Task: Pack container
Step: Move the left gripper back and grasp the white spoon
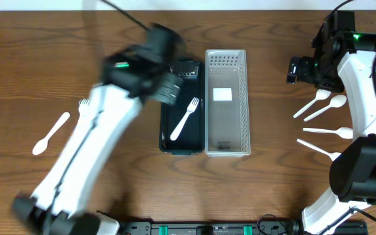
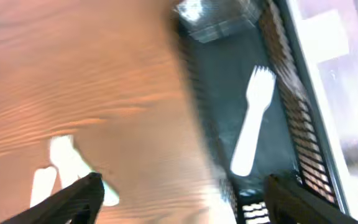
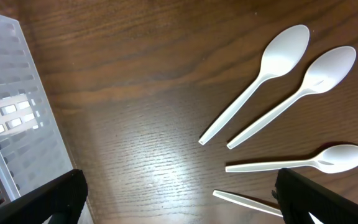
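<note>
**Overhead and wrist views.** A fork (image 1: 185, 119) is lying inside the dark tray (image 1: 165, 140), tines pointing toward the far end and handle angled toward the near left corner. The clear basket (image 1: 227, 147) is standing just beside the tray on its right, long sides parallel; whether the two are touching cannot be told.

The left gripper (image 2: 184, 186) is hovering over the tray's left wall. Its fingers are spread wide and are grasping nothing. This arm is appearing blurred in the overhead view.

On the table (image 1: 31, 59) left of that arm, a loose spoon (image 1: 49, 134) is lying flat. The tines of a second fork (image 1: 82, 103) are showing at the arm's edge, with the rest hidden.

The right gripper (image 3: 179, 180) is hanging over bare wood to the right of the basket, fingers parted and empty. On its near side, three spoons (image 3: 260, 78) are lying fanned out, apart from one another. A fourth utensil (image 1: 318, 149) is lying nearest the front edge, its head too hidden to identify.
</note>
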Motion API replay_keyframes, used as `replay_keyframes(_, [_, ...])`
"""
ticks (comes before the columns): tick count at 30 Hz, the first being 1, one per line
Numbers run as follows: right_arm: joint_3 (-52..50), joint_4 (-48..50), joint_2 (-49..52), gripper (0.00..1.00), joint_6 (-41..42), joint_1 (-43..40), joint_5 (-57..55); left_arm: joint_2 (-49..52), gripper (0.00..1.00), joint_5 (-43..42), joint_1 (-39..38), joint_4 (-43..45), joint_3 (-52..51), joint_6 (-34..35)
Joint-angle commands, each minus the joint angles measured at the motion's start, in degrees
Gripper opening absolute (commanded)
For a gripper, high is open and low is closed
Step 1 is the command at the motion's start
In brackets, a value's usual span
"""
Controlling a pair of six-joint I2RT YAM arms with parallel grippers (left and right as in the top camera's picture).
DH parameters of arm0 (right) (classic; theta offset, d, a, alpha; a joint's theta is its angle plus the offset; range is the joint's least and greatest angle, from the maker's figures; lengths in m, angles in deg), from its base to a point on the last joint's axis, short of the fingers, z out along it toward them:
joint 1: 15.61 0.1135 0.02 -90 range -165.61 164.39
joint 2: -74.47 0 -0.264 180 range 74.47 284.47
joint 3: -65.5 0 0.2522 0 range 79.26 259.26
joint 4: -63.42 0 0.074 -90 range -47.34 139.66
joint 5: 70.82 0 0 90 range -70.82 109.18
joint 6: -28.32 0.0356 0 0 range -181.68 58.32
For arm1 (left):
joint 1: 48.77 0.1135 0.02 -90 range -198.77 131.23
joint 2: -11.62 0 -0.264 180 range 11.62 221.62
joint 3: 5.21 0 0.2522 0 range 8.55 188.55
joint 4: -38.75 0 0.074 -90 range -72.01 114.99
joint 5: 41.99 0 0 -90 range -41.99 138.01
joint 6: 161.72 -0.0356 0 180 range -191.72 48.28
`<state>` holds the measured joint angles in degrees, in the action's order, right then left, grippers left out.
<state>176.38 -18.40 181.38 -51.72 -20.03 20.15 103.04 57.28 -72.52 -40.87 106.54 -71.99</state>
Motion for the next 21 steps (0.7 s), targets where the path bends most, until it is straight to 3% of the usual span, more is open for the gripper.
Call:
replay_keyframes(1, [0.6, -0.6, -1.0, 0.99, -1.6, 0.3, -0.7, -4.7, 0.9, 3.5, 10.8, -3.8, 0.9, 2.7])
replay_keyframes(8, [0.6, -1.5, -1.0, 0.99, -1.9, 0.3, -0.7, -5.9, 0.92, -6.8, 36.9, -6.9, -1.5, 3.9])
replay_keyframes(16, [0.6, -1.6, -1.0, 0.99, -2.8, 0.3, -0.7, -1.3, 0.93, -8.5, 50.7, 1.0, -10.5, 6.3])
replay_keyframes(18, [0.6, -1.6, -1.0, 0.99, -2.8, 0.3, -0.7, 0.6, 0.93, -8.9, 52.6, 3.1, -12.5, 8.9])
replay_keyframes(21, [0.6, -1.6, -1.0, 0.99, -2.8, 0.3, -0.7, 4.2, 0.93, -8.9, 54.6, 3.2, -13.8, 21.5])
